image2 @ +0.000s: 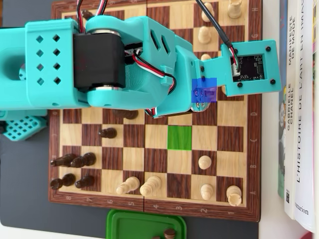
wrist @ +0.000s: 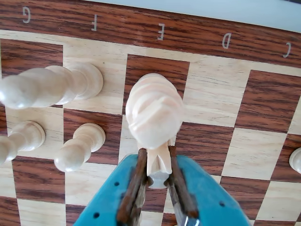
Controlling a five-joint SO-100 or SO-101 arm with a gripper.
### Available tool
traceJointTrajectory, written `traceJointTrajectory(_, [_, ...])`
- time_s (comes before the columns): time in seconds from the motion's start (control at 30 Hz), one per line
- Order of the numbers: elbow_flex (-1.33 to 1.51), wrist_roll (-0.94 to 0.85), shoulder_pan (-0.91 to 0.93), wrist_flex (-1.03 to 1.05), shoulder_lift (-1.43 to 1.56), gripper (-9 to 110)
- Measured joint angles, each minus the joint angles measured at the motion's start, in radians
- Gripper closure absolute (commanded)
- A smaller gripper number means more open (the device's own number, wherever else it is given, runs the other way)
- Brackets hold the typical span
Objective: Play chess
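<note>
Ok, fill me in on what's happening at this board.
A teal robot arm is playing chess. In the wrist view, its gripper is shut on a light wooden knight, held near the board's edge around the E file. The overhead view shows the chessboard with one square highlighted green, dark pieces on the left, light ones on the right, and a green tray holding a captured piece below the board.

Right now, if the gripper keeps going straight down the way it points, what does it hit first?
The gripper holds a white knight; going straight on, the knight's base would likely meet the chessboard first. The exact square is hidden beneath the piece, and depth is unclear.
</note>
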Motion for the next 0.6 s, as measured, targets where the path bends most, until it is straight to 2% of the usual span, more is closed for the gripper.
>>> traceJointTrajectory(0.3, [0.141, 0.000, 0.006, 0.000, 0.209, 100])
traceJointTrajectory(0.6, [0.181, 0.000, 0.083, 0.000, 0.230, 100])
